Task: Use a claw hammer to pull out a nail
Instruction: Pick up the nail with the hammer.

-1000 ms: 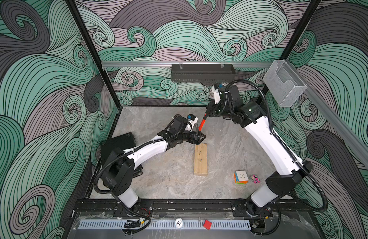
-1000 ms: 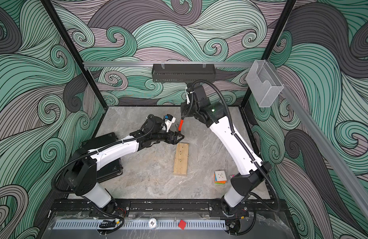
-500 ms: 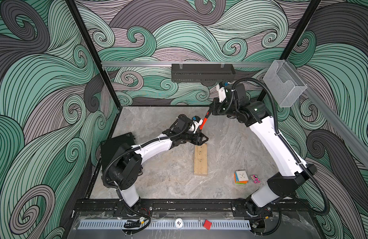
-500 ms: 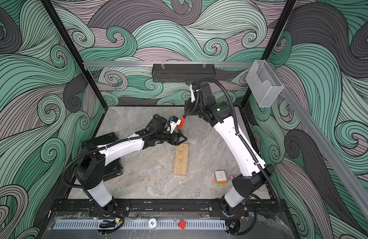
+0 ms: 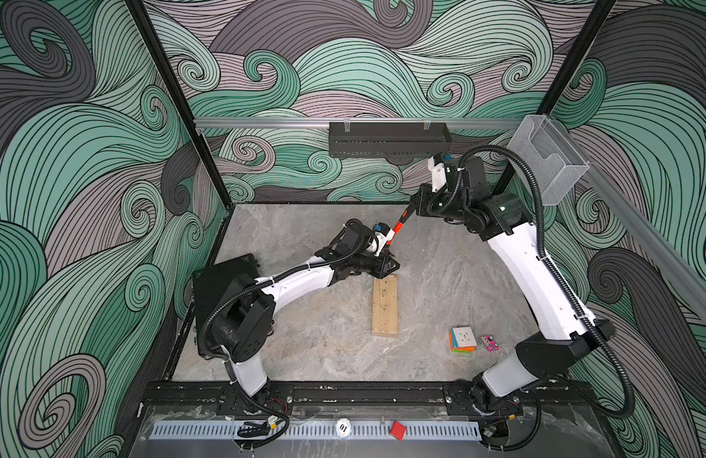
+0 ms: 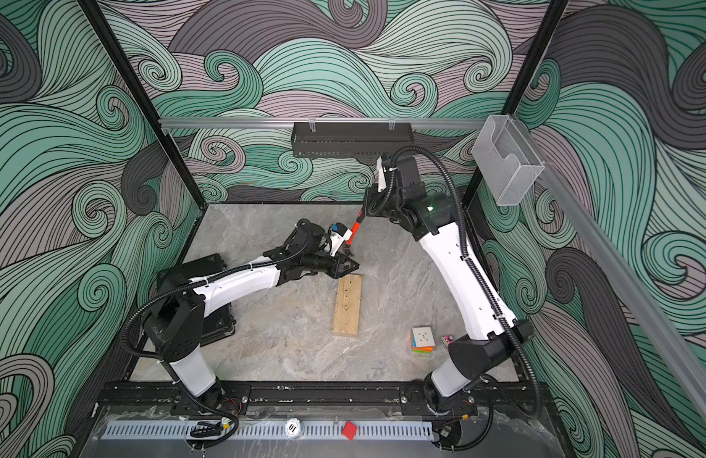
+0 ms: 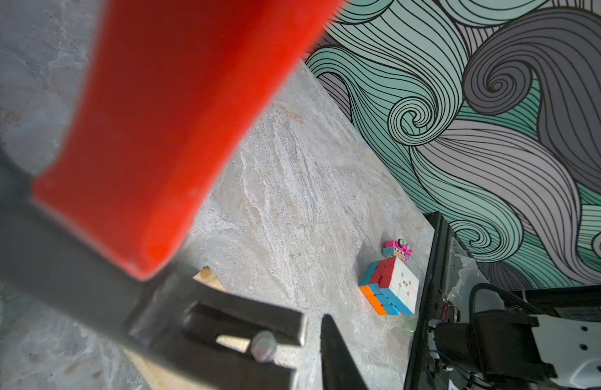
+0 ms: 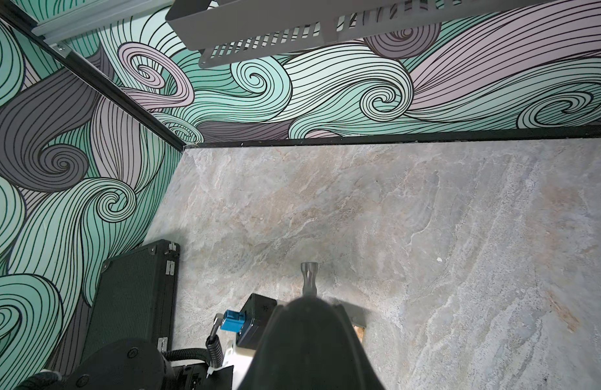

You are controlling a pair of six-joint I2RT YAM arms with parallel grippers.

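Observation:
The claw hammer (image 5: pixel 399 230) (image 6: pixel 354 232) slopes from back right down to the far end of a wooden plank (image 5: pixel 385 307) (image 6: pixel 347 307). My right gripper (image 5: pixel 416 206) (image 6: pixel 369 208) is shut on its black handle end (image 8: pixel 309 344). In the left wrist view the orange shaft (image 7: pixel 164 135) fills the upper left. The grey forked claw (image 7: pixel 224 324) sits around the head of a nail (image 7: pixel 263 345) over the plank. My left gripper (image 5: pixel 391 269) (image 6: pixel 353 265) is well above that end of the plank. One black fingertip (image 7: pixel 339 358) stands just beside the claw; the other is hidden.
A colourful puzzle cube (image 5: pixel 462 340) and a small pink toy (image 5: pixel 489 342) lie front right. A black case (image 5: pixel 224 277) lies at the left edge behind my left arm. A black shelf (image 5: pixel 387 138) hangs on the back wall, a clear bin (image 5: pixel 545 162) at the right.
My left gripper has slid a little to the right, up to the hammer head at the plank's far end, with its jaws drawing in. The right gripper has shifted slightly to the right with the handle.

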